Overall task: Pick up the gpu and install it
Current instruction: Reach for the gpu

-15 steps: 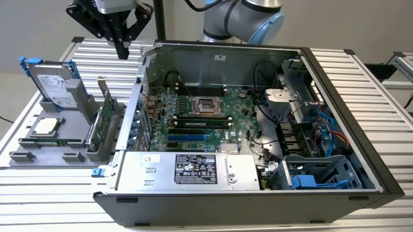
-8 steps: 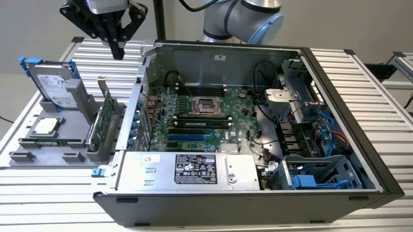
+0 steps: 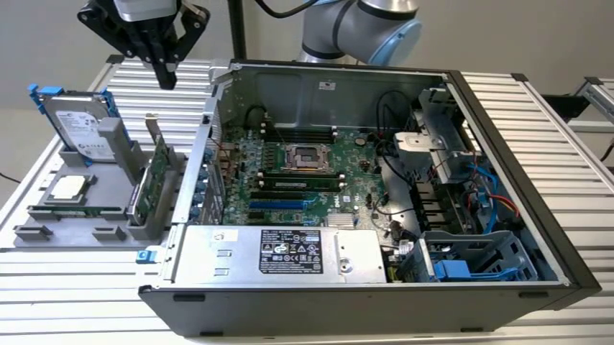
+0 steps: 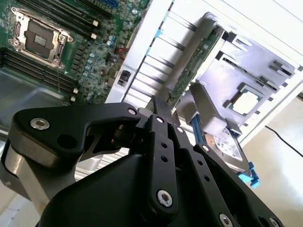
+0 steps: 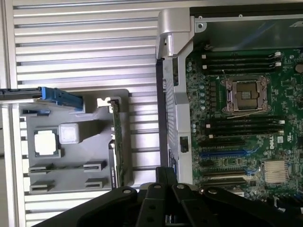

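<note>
- End effector (image 3: 169,79): fingers pressed together, nothing clamped between them; hanging in the air above the slatted tabletop (image 3: 57,287), tips pointing down.
- Black finger links converging to a single tip in both wrist views, fingertips (image 4: 155,105) closed on each other.
- gpu (image 3: 146,188): standing on edge in a slot of the grey holder (image 3: 67,234), silver end bracket (image 3: 152,129) uppermost; placed on the holder's side nearest the computer case (image 3: 384,309).
- gpu outside the case, not yet seated on the motherboard (image 3: 298,180); well apart from the end effector, no contact.
- In the first wrist view, gpu (image 5: 116,142) seen edge-on as a narrow green strip between the holder's flat area and the case's outer wall.
- Holder resting on the tabletop, at the exterior view's left of the case.
- Hard drive (image 3: 82,129) with blue rails: propped upright at the holder's far end.
- Processor chip (image 3: 65,188): flat in a recess of the holder; narrow green memory stick (image 3: 72,213) standing on edge just beside it.
- Computer case lying with its side open, motherboard exposed; processor socket (image 3: 309,154) near the board's middle, blue and black expansion slots (image 3: 278,205) just beside the silver power supply (image 3: 278,251).
- Arm joint (image 3: 374,25) behind the case.
</note>
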`<state>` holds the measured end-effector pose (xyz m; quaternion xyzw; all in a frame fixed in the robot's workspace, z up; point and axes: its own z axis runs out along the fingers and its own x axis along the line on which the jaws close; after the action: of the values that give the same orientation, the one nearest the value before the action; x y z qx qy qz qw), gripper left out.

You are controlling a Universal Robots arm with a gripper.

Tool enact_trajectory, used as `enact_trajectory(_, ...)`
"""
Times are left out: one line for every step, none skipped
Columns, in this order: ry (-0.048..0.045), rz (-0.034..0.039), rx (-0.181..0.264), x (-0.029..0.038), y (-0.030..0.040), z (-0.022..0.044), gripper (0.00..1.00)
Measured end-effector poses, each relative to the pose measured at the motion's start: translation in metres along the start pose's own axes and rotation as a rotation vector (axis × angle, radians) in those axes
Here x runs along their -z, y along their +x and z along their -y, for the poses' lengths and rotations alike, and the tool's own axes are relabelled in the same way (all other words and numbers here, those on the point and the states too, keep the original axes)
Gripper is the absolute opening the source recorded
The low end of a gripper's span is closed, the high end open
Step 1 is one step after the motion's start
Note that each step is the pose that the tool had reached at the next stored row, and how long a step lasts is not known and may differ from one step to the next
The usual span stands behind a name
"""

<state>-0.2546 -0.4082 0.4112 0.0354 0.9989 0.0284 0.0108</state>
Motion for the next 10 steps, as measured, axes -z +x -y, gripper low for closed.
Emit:
enact_trajectory(-0.0002, 0.0000, 0.000, 0.0000, 0.0013, 0.0004, 0.00)
enact_trajectory(-0.0003, 0.0000, 0.000, 0.0001, 0.0026, 0.0008, 0.00)
enact_trajectory(-0.0005, 0.0000, 0.000, 0.0002, 0.0040, 0.0013, 0.00)
enact_trajectory(-0.0008, 0.0000, 0.000, 0.0002, 0.0053, 0.0017, 0.00)
enact_trajectory(-0.0011, 0.0000, 0.000, 0.0003, 0.0067, 0.0022, 0.00)
enact_trajectory(-0.0014, 0.0001, 0.000, 0.0003, 0.0081, 0.0027, 0.00)
enact_trajectory(-0.0018, 0.0001, 0.000, 0.0004, 0.0095, 0.0032, 0.00)
enact_trajectory(-0.0020, 0.0001, 0.000, 0.0004, 0.0108, 0.0037, 0.00)
enact_trajectory(-0.0023, 0.0002, 0.000, 0.0005, 0.0123, 0.0042, 0.00)
enact_trajectory(-0.0027, 0.0002, 0.000, 0.0005, 0.0137, 0.0047, 0.00)
